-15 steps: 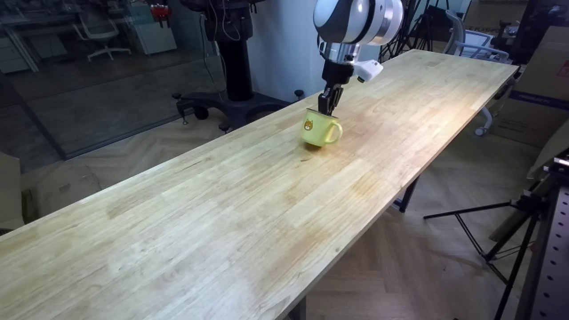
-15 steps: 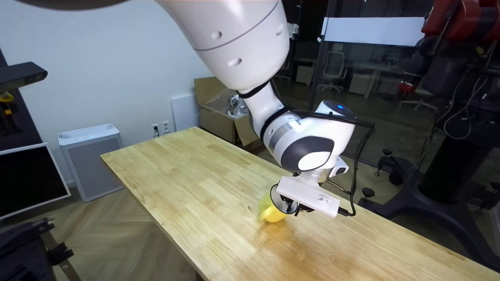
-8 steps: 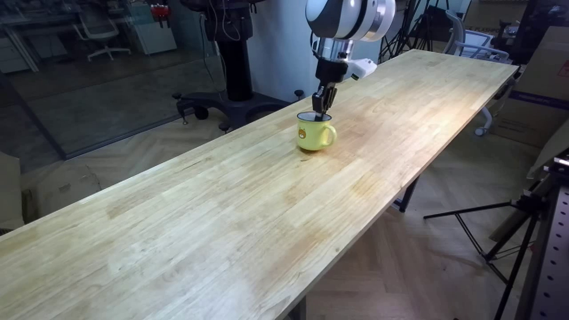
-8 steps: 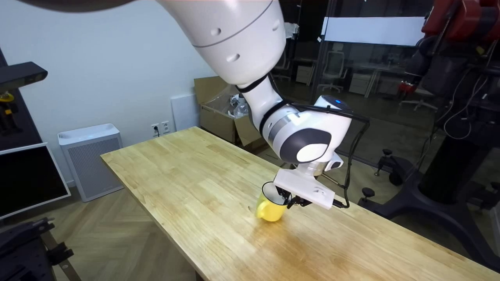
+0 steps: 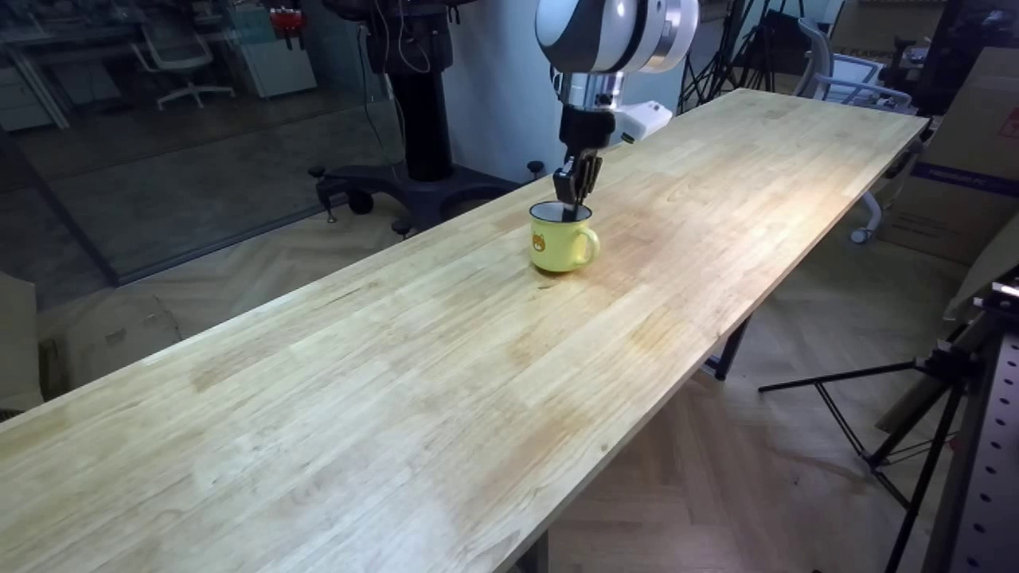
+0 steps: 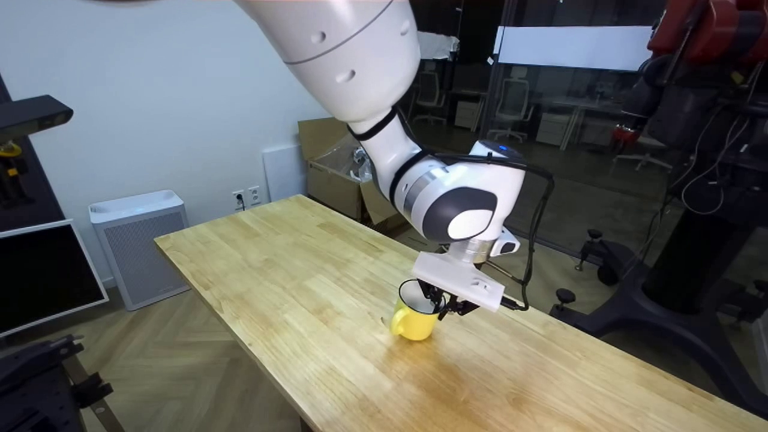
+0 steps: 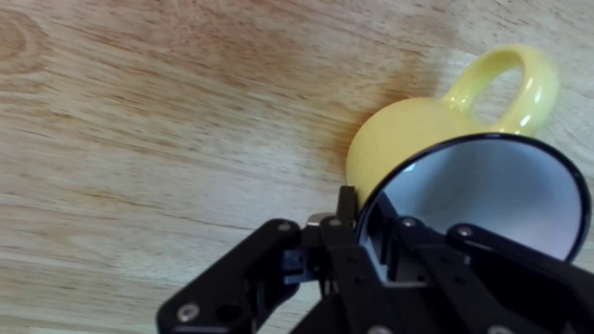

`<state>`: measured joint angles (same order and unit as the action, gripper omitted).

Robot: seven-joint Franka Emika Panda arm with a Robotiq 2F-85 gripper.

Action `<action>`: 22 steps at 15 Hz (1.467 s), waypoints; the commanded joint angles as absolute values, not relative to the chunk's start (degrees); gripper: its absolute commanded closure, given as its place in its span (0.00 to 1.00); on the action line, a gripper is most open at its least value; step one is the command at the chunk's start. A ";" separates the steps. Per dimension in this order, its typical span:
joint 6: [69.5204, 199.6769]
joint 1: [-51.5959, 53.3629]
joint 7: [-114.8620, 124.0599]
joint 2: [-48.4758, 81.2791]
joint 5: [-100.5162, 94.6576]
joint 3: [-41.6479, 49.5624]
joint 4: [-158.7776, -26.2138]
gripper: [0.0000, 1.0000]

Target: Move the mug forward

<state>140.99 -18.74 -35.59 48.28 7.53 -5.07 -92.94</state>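
Observation:
The yellow-green mug [image 5: 557, 248] with a dark rim and pale inside is nearly upright at the tabletop in both exterior views [image 6: 416, 324]. Whether its base fully touches the wood is hard to tell. In the wrist view the mug [image 7: 403, 127] is at the right, its handle pointing to the upper right. My gripper [image 7: 365, 199] straddles the mug's wall, one finger outside and one inside, close against it on both sides. In an exterior view the gripper [image 5: 573, 205] comes down from above into the mug's mouth, and the inner fingertip is partly hidden by the rim.
The long wooden table [image 5: 382, 382] carries the mug. A dark wheeled robot base [image 5: 426, 171] stands beyond its far edge. An open cardboard box [image 6: 336, 186] stands past the table's end. A black tripod [image 5: 868, 446] stands by the near side.
The mug was tilted and partly raised a second ago; now it is nearly upright and lower. Gripper and mug have shifted slightly leftward in both exterior views.

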 commanded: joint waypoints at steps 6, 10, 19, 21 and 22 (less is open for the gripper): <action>141.94 -9.02 -16.57 43.08 1.33 1.02 -104.96 0.97; 138.73 -6.56 -11.39 41.55 2.11 0.08 -108.81 0.97; 137.62 -3.10 -7.27 39.83 1.20 0.43 -111.99 0.97; 137.56 -2.98 -7.27 39.79 1.17 0.44 -112.03 0.97; 137.76 -2.94 -7.20 39.73 1.20 0.46 -112.11 0.97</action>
